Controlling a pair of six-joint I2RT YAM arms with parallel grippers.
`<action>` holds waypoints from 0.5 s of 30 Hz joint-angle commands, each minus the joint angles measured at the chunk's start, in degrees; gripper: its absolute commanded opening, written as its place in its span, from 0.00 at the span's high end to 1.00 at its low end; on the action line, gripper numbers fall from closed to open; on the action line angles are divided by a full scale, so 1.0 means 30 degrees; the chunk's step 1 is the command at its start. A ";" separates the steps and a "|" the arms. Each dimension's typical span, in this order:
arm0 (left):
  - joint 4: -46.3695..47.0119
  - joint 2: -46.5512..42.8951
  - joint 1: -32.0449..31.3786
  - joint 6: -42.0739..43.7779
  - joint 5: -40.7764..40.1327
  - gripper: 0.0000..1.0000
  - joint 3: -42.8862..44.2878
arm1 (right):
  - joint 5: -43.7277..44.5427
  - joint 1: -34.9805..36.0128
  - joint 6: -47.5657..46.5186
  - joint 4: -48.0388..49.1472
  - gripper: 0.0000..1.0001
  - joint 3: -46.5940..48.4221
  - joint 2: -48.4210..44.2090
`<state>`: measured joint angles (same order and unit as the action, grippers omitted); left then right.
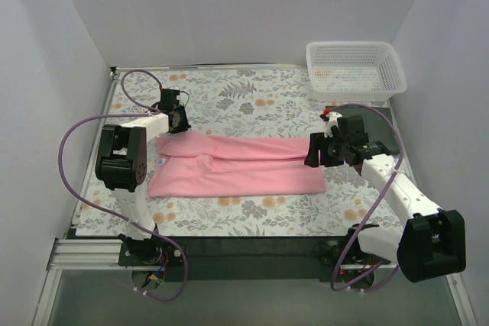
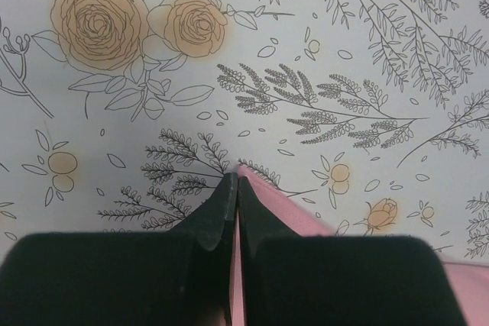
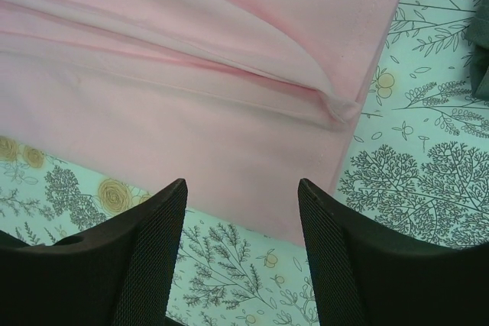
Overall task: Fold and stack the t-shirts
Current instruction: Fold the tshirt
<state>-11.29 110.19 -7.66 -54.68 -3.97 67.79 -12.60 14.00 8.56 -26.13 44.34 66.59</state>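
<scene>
At about 9 o'clock on the bench, the left arm reaches in over the floral table cloth (image 1: 252, 101). In the left wrist view the left tool (image 2: 233, 185) is narrow: its two dark fingers (image 2: 214, 219) are pressed together, with a sliver of pink cloth between them. It grips a pointed corner of the pink t-shirt (image 1: 244, 167), and that corner rests on the printed cloth.

The shirt lies flat across the middle of the bench as a long band running from 9 to 3 o'clock. Its layers lap over one another lengthwise, and a soft ridge runs along the band.

At 3 o'clock the right tool (image 3: 241, 187) is wide, with its fingers (image 3: 153, 257) well apart and nothing between them. It hangs over the right end of the shirt, where the hem edge meets the table cloth. Whether the tips touch the fabric I cannot tell.

Farther back, at about 1 o'clock, a white mesh basket (image 1: 359, 59) stands in the far right corner, well apart from the shirt.
</scene>
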 commanded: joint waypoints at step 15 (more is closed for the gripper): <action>-0.2648 -0.7459 -0.0523 -0.1664 0.1145 1.00 -0.2907 | -0.0458 0.0050 -0.0216 0.0624 0.43 -0.0540 -0.1833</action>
<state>-15.05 92.75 -8.95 -57.36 -2.35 61.34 -12.86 14.00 8.40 -25.39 43.59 62.89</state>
